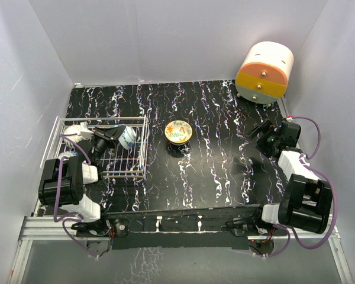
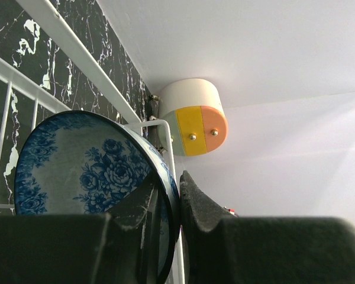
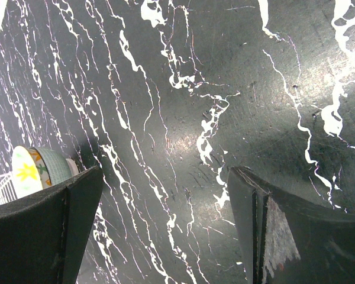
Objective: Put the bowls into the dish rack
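The left gripper point(image 2: 173, 183) pinches the rim of the blue-floral bowl point(image 2: 77, 160), held tilted inside the dish rack point(image 1: 143, 142) (close to its right wall). 1 yellow-floral bowl point(image 1: 178, 131) stands on the table point(image 1: 225, 165), just right of the rack. The right gripper point(image 3: 165, 201) hangs spread apart above the table, far right.

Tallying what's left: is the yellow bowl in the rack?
Out: the yellow bowl stands upright on the table, apart from the rack.
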`<state>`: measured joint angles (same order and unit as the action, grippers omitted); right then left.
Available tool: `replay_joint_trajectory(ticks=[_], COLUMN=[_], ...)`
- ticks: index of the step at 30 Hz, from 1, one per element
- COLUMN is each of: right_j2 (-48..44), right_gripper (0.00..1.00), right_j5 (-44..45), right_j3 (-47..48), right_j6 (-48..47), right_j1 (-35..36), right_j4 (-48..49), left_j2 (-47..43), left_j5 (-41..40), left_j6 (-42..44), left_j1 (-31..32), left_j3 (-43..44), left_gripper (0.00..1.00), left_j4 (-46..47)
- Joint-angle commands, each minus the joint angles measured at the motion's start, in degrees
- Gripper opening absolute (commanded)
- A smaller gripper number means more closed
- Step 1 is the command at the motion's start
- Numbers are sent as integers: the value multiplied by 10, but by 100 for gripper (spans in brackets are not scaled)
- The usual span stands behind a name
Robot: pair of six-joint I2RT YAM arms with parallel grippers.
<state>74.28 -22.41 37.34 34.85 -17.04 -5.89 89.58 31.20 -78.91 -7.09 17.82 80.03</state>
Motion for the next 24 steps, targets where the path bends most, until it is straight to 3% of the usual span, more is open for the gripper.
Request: replay_joint_trajectory(ticks=[1,11,24], right_j2=[-14,-11,-15], right_gripper=[89,89,89], right_j5=[6,3,4], right_j3=[2,-4,-8], right_j6=[-7,-6,-7], right_j1=[-3,-3,-3], right_j4=[28,35,33], left_j2=[-6,-110,-94], left_j5=[4,-41,-44], left_j6=[11,102,96], left_j1=[-4,-20,-39], left_j3=[-15,-13,-38], left_gripper=[0,3,21], left_j4=[44,-212,-215])
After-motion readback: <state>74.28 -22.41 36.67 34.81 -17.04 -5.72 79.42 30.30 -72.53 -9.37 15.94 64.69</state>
